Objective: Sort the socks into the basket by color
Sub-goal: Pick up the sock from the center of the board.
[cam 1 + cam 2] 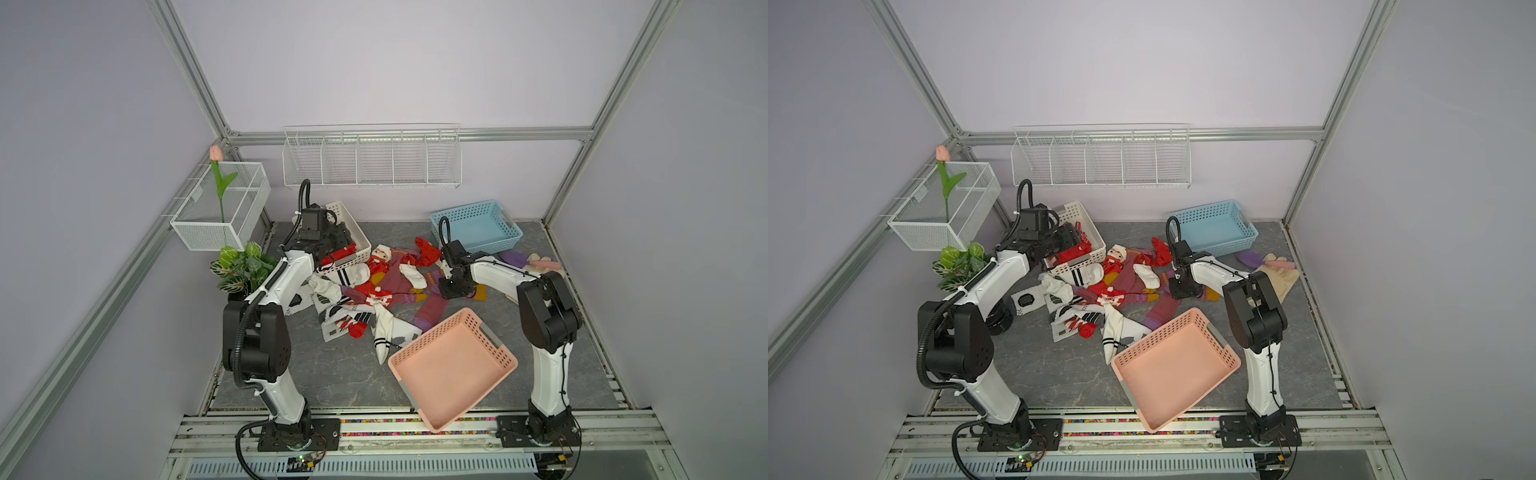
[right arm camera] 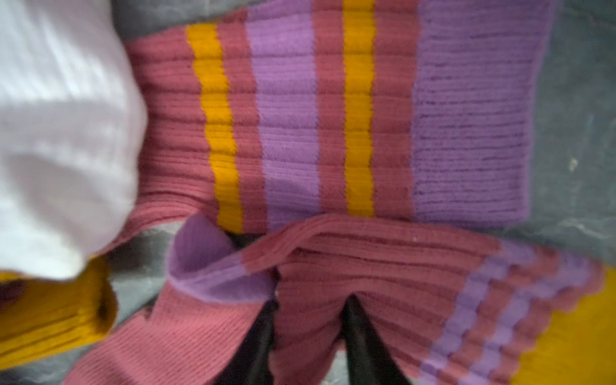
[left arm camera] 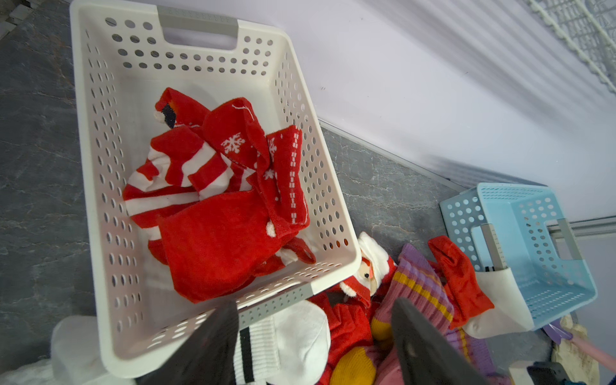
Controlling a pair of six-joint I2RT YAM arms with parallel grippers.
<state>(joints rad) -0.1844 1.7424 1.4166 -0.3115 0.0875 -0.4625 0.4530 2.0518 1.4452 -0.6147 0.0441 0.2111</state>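
The socks lie in a mixed pile of red, white and purple-maroon ones on the grey table. Several red socks fill the white basket. My left gripper hangs open over that basket's near edge, above a white sock with a black stripe, holding nothing. My right gripper is down at the pile's right end, closing on a fold of a purple-maroon sock with purple stripes. In both top views it presses into the pile. The blue basket and pink basket hold nothing.
Beige gloves and a purple brush lie right of the pile by the blue basket. A potted plant stands behind the left arm. A wire basket hangs on the left wall, a wire rack on the back wall.
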